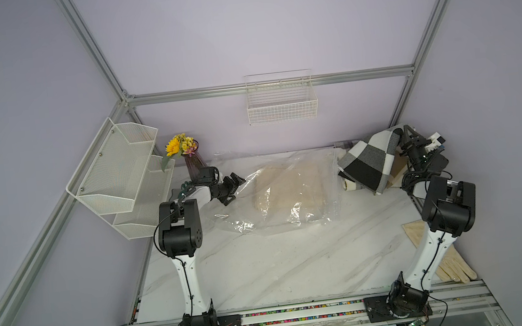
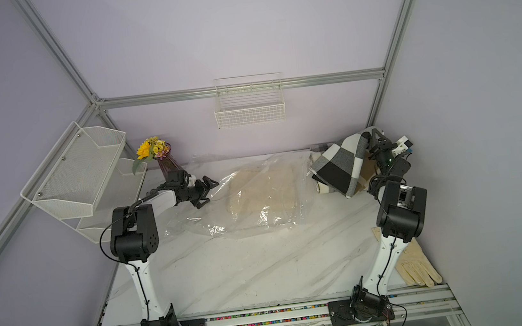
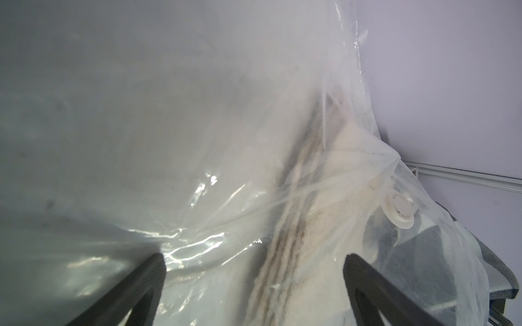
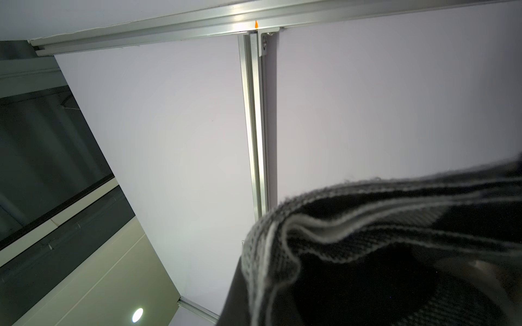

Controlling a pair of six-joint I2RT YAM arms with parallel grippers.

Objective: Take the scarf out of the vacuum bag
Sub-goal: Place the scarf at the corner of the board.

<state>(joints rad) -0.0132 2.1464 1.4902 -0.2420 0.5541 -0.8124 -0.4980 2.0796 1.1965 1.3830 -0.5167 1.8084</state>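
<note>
Two risks stand out for us. Our right claw [image 1: 407, 136] is clenched on the top edge of the checked scarf [image 1: 370, 161] and holds it raised, so the cloth hangs below the claw in a long fold. Its lowest corner is down near the counter [image 1: 265, 270], just beside the end of the vacuum bag [image 1: 290, 197] that lies nearest this claw. We cannot tell whether that corner is wholly clear of the bag's mouth. If it is not, a further lift could drag the light, crinkly plastic along with it, because nothing pins the bag. Our left claw [image 1: 235, 190] is released, its jaws spread wide, and it hovers at the bag's other end, well apart from the right claw. In the left wrist view the plastic fills the space ahead of the fingers [image 3: 144, 272] and the white valve cap [image 3: 399, 209] sits off to one side of them, but we see no contact. The grip itself is the second worry: the right claw pinches only a thin margin of thick knit. The hanging weight could pull the scarf free, so that it drops back onto the bag and the pale cloth [image 1: 288, 180] that lies inside it. A wide swing of the left arm could also knock the vase of flowers [image 1: 191, 165] just behind that claw.
</note>
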